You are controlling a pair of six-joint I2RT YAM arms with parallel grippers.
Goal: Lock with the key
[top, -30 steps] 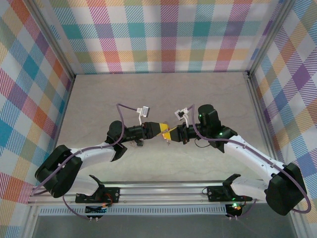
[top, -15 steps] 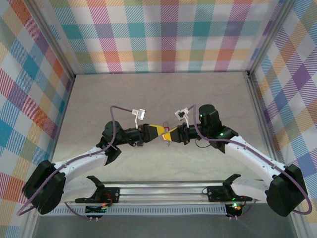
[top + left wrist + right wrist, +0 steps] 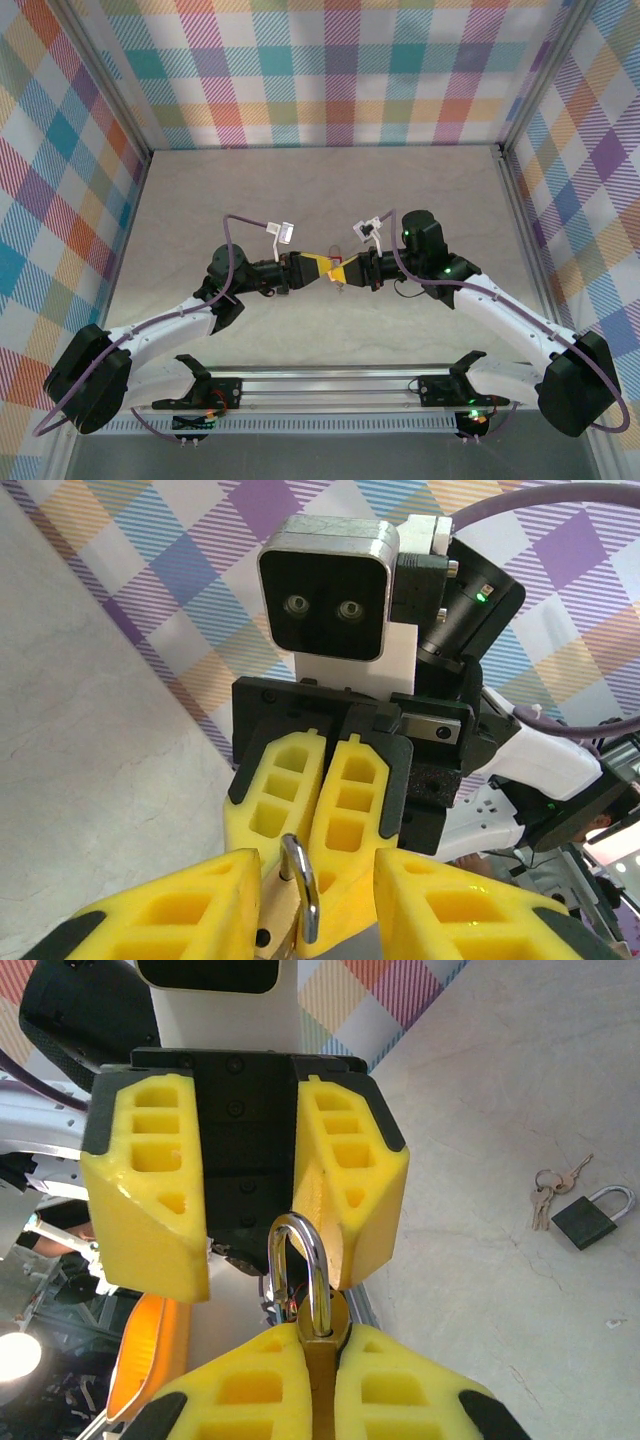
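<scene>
A brass padlock (image 3: 322, 1345) with a silver shackle (image 3: 305, 1265) is held off the table, and my right gripper (image 3: 320, 1338) is shut on its body. My left gripper (image 3: 318, 868) faces it tip to tip and is open, its yellow fingers (image 3: 175, 910) on either side of the shackle (image 3: 303, 880). In the top view the left gripper (image 3: 320, 264) and right gripper (image 3: 347, 270) meet above the table's middle. A ring of keys (image 3: 548, 1192) lies on the table beside a dark padlock (image 3: 588, 1217).
The speckled table (image 3: 330, 190) stretches beyond the arms to plaid walls on three sides. An aluminium rail (image 3: 330, 385) runs along the near edge by the arm bases. Purple cables (image 3: 240, 228) loop above the left wrist.
My left arm has swung its elbow outward and its gripper has edged back from the padlock, with its jaws narrowing round the shackle. The right arm has held still.
</scene>
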